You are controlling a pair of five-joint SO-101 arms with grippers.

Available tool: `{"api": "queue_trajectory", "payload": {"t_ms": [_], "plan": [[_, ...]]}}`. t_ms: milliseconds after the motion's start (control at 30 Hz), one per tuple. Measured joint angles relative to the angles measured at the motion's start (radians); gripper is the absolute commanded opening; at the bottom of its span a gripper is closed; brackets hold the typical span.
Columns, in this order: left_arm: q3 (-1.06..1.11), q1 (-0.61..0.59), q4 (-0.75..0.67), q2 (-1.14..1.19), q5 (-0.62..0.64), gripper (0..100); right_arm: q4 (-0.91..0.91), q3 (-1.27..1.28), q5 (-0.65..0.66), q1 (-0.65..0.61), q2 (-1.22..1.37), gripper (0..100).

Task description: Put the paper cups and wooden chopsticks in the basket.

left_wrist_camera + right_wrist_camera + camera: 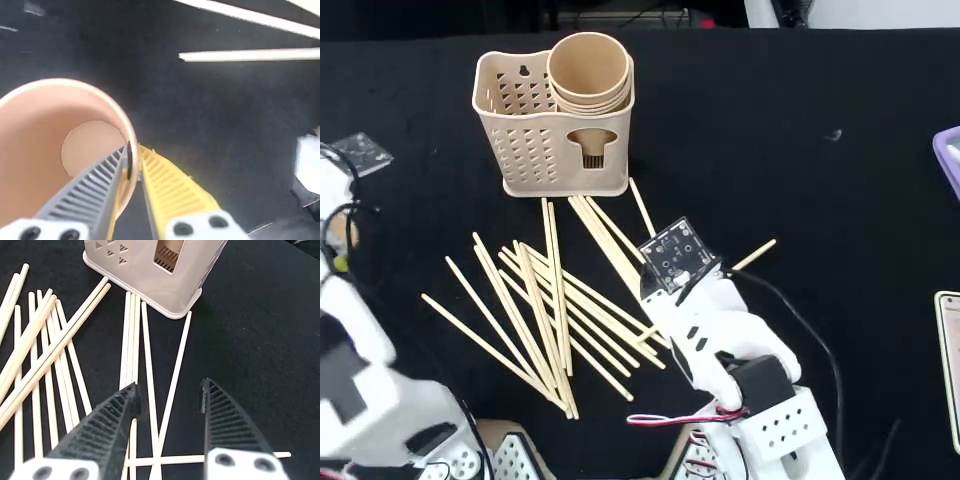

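On the far left-centre of the black table [820, 200] stands the beige perforated basket [535, 150], upright. Its right compartment holds a stack of paper cups [589, 70], nested, mouths up, rims above the basket wall. What the left compartment contains cannot be determined.

Wooden chopsticks [555, 300] lie loose on the table just near of the basket, fanned and overlapping, most running from far left to near right. Several reach close to the basket's base. One single chopstick [755, 254] lies across others beneath the right hand, its end showing to the right.

Right hand [169, 390]: open, its two black fingers well apart, positioned above the chopsticks [131, 340] near the basket's [145, 270] right corner. No item is between the fingers. The fingertips do not touch the table.

Left hand [132, 150]: closed on the rim of a paper cup [45, 130], grey finger inside the mouth, yellow finger outside the wall. The cup is tilted, its mouth towards the wrist camera, with the black table behind it. The left arm [360, 380] sits at the near left edge, well apart from the basket.

A purple object [948, 155] lies at the right edge.
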Motion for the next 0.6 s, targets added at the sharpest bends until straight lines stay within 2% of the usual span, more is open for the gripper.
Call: {"api": "queue_trajectory", "payload": {"t_ms": [133,267,333,433,500,600], "plan": [[0.0,0.078,-0.015,-0.198,0.18,3,0.0,0.0,0.0,0.0,0.0,20.1],[0.0,0.233,-0.141,-0.373,0.47,3,0.0,0.0,-0.044,0.0,0.0,19.5],[0.0,0.331,-0.221,-0.445,0.646,3,0.0,0.0,-0.08,0.0,0.0,13.9],[0.0,0.482,-0.327,-0.511,0.881,3,-0.009,0.011,-0.107,0.038,0.0,0.5],[0.0,0.577,-0.391,-0.525,1.005,3,-0.052,0.037,-0.112,0.084,0.0,3.1],[0.0,0.687,-0.502,-0.526,1.171,3,-0.141,0.091,-0.152,0.166,0.0,1.2]]}}
